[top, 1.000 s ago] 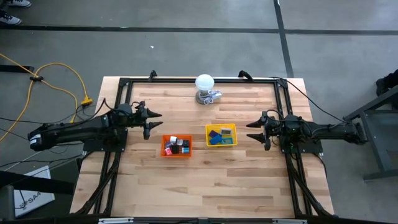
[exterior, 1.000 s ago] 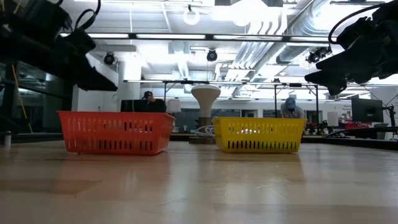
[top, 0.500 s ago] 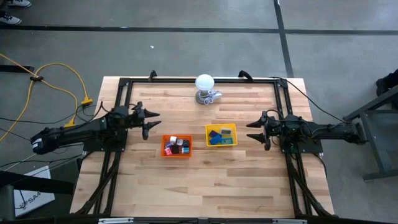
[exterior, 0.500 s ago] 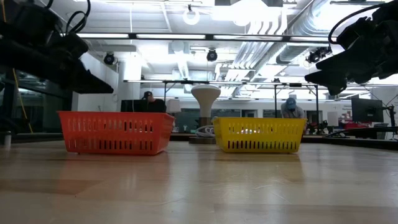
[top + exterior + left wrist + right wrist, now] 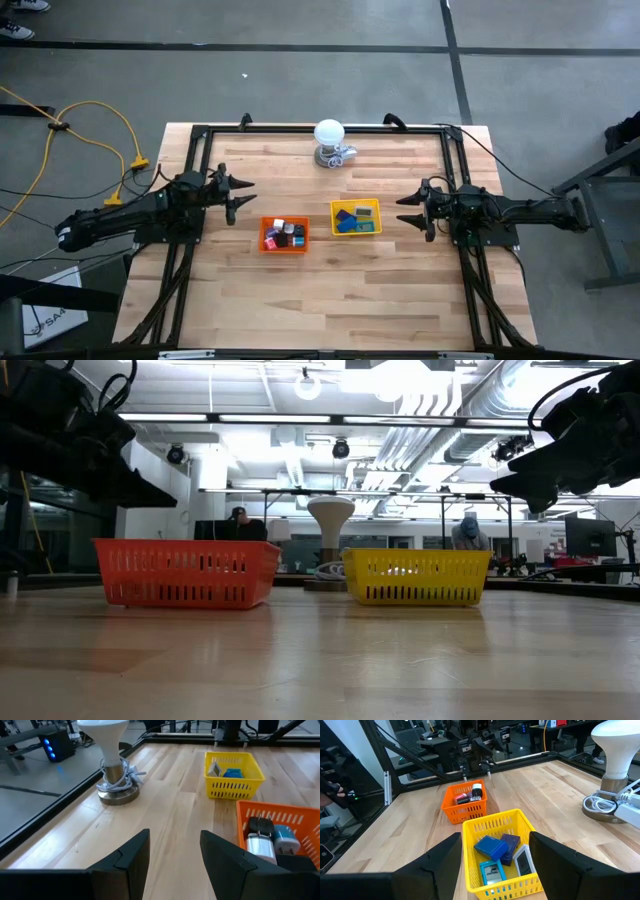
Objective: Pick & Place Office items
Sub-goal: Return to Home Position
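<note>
The office items lie in two trays at the table's middle. An orange tray point(image 5: 284, 235) holds small black, red, white and blue bits point(image 5: 272, 839). A yellow tray point(image 5: 356, 216) holds flat blue, teal and grey blocks point(image 5: 497, 854). My left gripper point(image 5: 244, 195) hovers open and empty just left of the orange tray, pointing toward the table's right. My right gripper point(image 5: 401, 209) hovers open and empty just right of the yellow tray, pointing toward the table's left. In the low view both hang well above the tabletop.
A white bulb on a metal base point(image 5: 330, 141), with a cable coiled round it, stands at the far middle of the table. A black frame point(image 5: 300, 128) runs along the table's edges. Bare wood point(image 5: 320, 300) lies on the near side. People point(image 5: 467, 530) sit far behind.
My left gripper has drawn back a little toward the table's left edge and sunk slightly, still open and empty. The right arm and both trays have kept still.
</note>
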Motion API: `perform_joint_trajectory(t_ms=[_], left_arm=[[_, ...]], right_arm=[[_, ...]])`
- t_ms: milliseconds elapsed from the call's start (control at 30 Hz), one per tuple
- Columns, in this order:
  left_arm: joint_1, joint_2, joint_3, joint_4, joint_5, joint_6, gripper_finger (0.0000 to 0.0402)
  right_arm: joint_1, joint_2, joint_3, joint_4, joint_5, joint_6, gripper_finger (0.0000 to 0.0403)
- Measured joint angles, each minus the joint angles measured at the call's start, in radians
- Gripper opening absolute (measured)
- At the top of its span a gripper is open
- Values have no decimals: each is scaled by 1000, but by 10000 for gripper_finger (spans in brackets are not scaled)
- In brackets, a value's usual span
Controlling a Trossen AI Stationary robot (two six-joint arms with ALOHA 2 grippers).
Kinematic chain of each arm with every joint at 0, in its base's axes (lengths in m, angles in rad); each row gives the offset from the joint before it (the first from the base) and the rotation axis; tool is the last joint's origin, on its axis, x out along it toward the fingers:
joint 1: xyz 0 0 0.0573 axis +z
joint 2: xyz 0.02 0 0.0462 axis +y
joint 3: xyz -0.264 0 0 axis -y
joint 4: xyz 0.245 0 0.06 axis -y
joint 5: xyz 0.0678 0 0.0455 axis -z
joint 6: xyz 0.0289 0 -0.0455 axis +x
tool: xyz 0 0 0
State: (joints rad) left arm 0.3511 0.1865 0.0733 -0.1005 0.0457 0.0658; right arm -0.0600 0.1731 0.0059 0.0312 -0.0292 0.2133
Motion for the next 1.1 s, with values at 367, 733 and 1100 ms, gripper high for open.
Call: perform_joint_trajectory(t_ms=[367,733,1100], left_arm=[[0,-69,4,-74,3,-8,167],[-1,-74,-9,-46,11,-33,167],[-16,-65,-65,101,9,-61,167]], right_arm=[[0,0,0,0,0,0,220],[0,0,0,0,0,0,220],[0,0,0,0,0,0,220]])
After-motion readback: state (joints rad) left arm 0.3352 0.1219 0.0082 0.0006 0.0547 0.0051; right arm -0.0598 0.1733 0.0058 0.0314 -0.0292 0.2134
